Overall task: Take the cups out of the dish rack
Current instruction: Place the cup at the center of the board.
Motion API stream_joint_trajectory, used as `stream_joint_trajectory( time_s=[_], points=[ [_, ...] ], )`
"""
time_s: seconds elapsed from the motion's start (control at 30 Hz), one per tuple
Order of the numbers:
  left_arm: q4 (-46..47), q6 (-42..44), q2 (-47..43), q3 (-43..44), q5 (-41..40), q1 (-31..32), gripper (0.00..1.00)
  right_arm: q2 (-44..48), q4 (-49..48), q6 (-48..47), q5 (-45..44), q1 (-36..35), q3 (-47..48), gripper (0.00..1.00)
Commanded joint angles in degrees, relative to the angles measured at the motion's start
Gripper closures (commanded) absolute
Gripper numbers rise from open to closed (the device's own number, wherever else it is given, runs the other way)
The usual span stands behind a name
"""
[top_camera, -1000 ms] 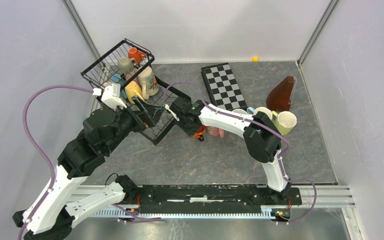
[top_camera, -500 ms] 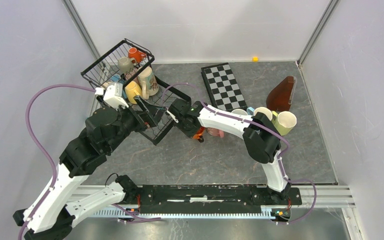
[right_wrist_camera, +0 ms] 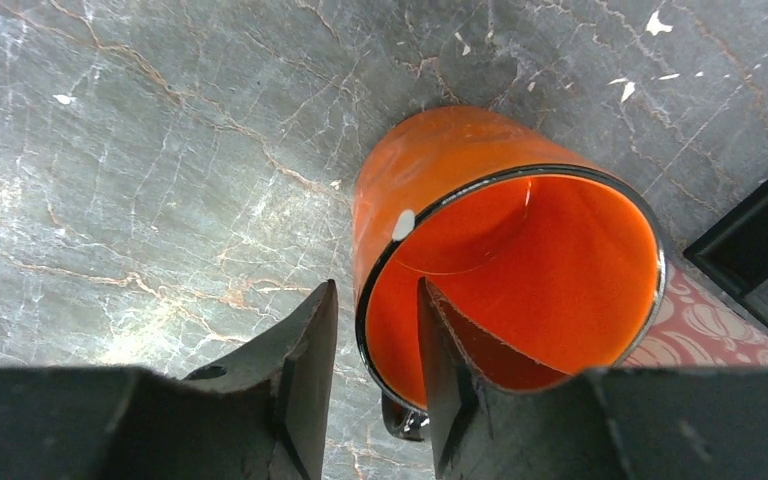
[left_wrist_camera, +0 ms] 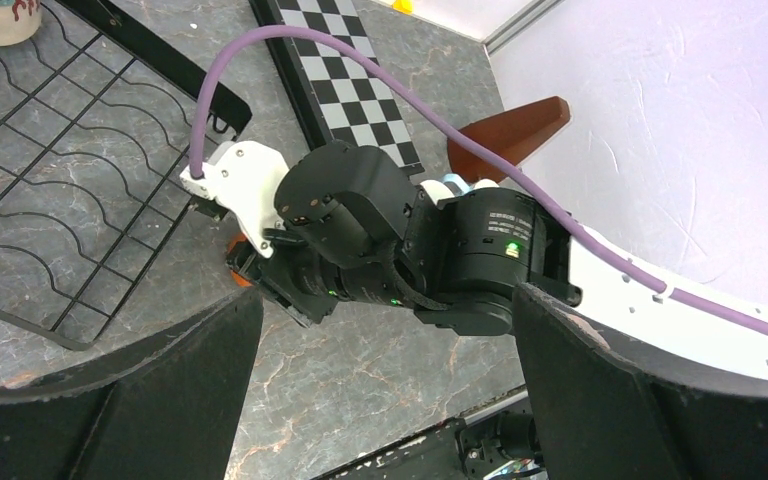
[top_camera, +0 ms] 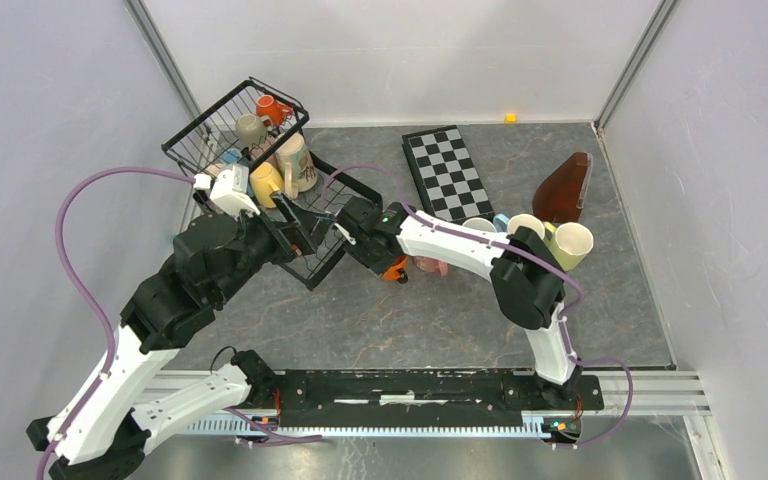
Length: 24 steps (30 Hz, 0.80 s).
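While the orange cup (right_wrist_camera: 430, 180) sits on the bench (right_wrist_camera: 110, 150) just off the dish rack's (top_camera: 210, 130) right corner, the right gripper (right_wrist_camera: 375, 292) straddles its rim, one finger inside, one outside, neither pressing the wall. The left gripper (left_wrist_camera: 385, 300) hangs spread wide, holding nothing, above the rack's flat tray. Other cups (top_camera: 295, 160) sit in the rack's basket.

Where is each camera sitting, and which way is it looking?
Top external: above and behind the arms, looking down on the table, dish rack and cups; left arm and right arm show.
Left wrist: on the left arm, looking over the rack tray at the right arm; its wide-open fingers frame the bottom.
Right wrist: on the right arm, looking down at the orange cup; its fingers straddle the rim.
Shared: top and left wrist both show the checkerboard.
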<state>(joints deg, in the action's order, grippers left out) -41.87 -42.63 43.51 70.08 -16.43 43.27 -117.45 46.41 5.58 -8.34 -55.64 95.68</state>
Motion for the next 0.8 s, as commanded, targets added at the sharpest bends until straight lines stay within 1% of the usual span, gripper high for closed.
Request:
stream_joint_trajectory(
  time_s=[0.0, 0.1, 0.27, 0.33, 0.43, 0.5, 0.53, 0.63, 0.77],
  points=[
    [1.81, 0.36, 0.07, 0.29, 0.1, 0.24, 0.0, 5.36, -0.58, 0.13, -1.38, -0.56, 1.29, 0.57],
    [1.84, 0.76, 0.01, 0.87, 0.14, 0.24, 0.0, 7.6, -0.67, 0.61, -1.24, -0.83, 1.61, 0.53],
    [1.81, 1.01, 0.54, 1.55, 0.01, 0.21, 0.0, 12.71, -1.55, 1.54, -0.81, -1.2, 0.93, 0.38],
    [2.21, 1.12, 0.62, 1.55, 0.06, 0.24, 0.0, 15.54, -2.56, 1.89, -1.25, -1.17, -0.2, 0.3],
    [2.64, 1.59, 0.96, 1.85, -0.17, 0.24, 0.0, 19.74, -4.51, 2.8, -3.13, -1.18, -2.57, 0.16],
    [2.54, 2.05, 1.43, 2.07, -0.86, 0.24, 0.0, 23.06, -5.81, 3.48, -4.14, -1.14, -4.15, 0.03],
    [2.51, 2.18, 1.7, 2.16, -1.2, 0.24, 0.0, 24.36, -6.73, 3.71, -4.76, -1.1, -5.01, 0.02],
    [2.56, 2.59, 2.71, 2.01, -2.33, 0.24, 0.0, 29.32, -9.81, 4.8, -6.65, -0.88, -8.33, 0.02],
    [2.6, 3.23, 4.72, 1.31, -5.37, 0.24, 0.0, 36.74, -14.84, 6.56, -7.73, 0.79, -15.12, 0.02]
  ],
)
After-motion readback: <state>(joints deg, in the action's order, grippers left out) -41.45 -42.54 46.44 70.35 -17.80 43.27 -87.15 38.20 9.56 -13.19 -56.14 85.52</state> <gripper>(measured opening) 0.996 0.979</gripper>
